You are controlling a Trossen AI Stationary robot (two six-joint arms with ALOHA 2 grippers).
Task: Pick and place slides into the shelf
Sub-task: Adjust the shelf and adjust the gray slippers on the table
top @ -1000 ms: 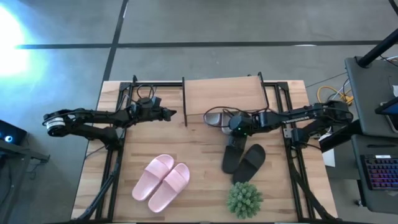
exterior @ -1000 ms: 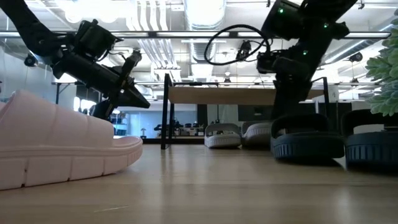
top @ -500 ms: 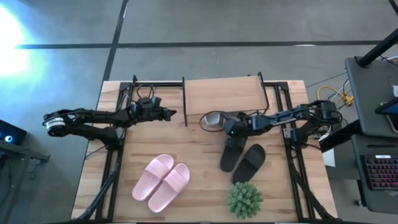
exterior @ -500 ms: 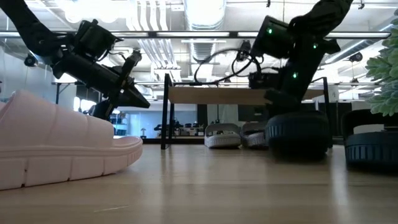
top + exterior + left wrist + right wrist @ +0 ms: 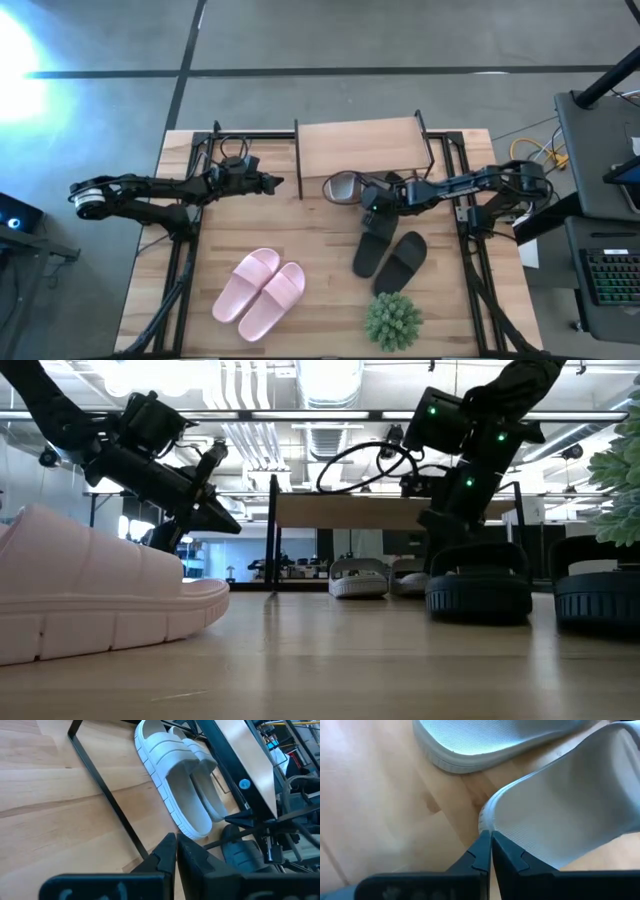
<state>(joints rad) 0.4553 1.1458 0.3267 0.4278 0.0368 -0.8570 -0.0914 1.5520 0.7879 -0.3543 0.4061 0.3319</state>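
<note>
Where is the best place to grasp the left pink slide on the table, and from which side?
Probably the wide strap of the left pink slide, taken from above. It arches over an open foot bed, so one finger may slip under it through the open toe. The flat sole offers less to pinch.

We see two slim black jointed arms, looped black cables, green lights glowing, one pale silver-white base joint.

A small green plant (image 5: 392,320) stands near the wooden table's (image 5: 330,290) front edge, by a keyboard (image 5: 612,275).
</note>
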